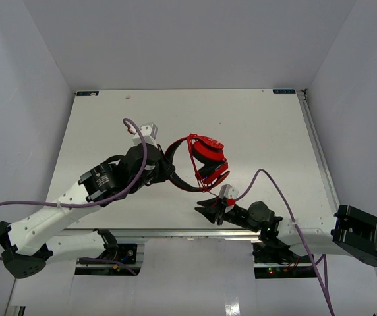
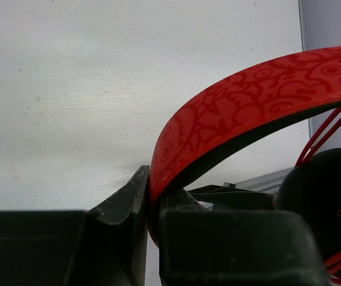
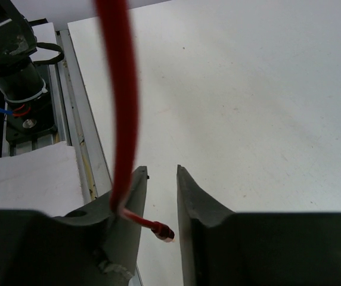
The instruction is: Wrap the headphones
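Note:
The headphones (image 1: 207,150) are held up above mid-table, red earcups stacked, with the thin red cable (image 1: 192,157) looped around them. My left gripper (image 1: 169,170) is shut on the black-lined red headband (image 2: 242,107); its fingertips (image 2: 136,190) clamp the middle of the band, and a black earpad (image 2: 319,202) shows at the right. My right gripper (image 1: 205,208) sits just in front of the headphones, open. In the right wrist view the red cable (image 3: 120,89) hangs over the gripper's (image 3: 161,171) left finger, and the plug (image 3: 166,233) dangles loose between the spread jaws.
The white table (image 1: 261,125) is walled on three sides. A metal rail (image 1: 175,232) runs along its near edge and another along the right edge (image 1: 317,145). Thick purple arm cables (image 1: 271,184) arch over both arms. A black arm base (image 3: 15,65) stands beside the rail.

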`<control>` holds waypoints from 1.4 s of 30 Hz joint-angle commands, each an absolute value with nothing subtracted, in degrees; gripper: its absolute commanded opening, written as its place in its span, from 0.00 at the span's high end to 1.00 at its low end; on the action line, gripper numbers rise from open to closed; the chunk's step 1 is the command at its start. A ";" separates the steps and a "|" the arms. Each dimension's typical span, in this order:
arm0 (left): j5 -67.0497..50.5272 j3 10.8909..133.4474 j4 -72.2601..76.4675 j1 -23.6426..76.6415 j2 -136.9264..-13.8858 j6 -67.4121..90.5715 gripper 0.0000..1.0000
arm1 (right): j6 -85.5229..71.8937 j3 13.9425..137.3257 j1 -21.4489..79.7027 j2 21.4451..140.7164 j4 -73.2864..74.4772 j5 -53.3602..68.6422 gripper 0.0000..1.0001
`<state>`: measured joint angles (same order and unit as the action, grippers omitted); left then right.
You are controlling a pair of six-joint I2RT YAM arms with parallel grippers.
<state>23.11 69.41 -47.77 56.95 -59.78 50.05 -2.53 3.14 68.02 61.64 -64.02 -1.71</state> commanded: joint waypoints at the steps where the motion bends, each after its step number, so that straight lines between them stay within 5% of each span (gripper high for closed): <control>1: 21.19 70.74 -42.63 57.04 -56.48 51.61 1.00 | -1.62 1.99 68.43 61.77 -69.24 -5.00 0.73; 5: 17.25 69.05 -40.15 57.04 -54.71 50.29 1.00 | -1.85 0.37 68.38 59.91 -70.55 -7.83 0.92; 17: -14.28 67.52 -35.03 57.04 -55.85 30.99 1.00 | -0.26 -0.14 68.38 46.63 -55.60 -12.41 0.92; 26: -25.00 71.54 -36.24 57.04 -57.74 10.86 1.00 | -0.33 6.40 68.29 40.30 -41.26 -13.31 0.92; 34: -19.69 71.60 -44.77 57.03 -63.09 -11.25 1.00 | -2.67 15.23 68.29 36.95 -24.09 -16.86 0.92; 42: -6.62 71.90 -47.52 54.70 -71.88 -24.58 1.00 | -5.20 15.92 68.28 41.42 -23.20 -18.48 0.92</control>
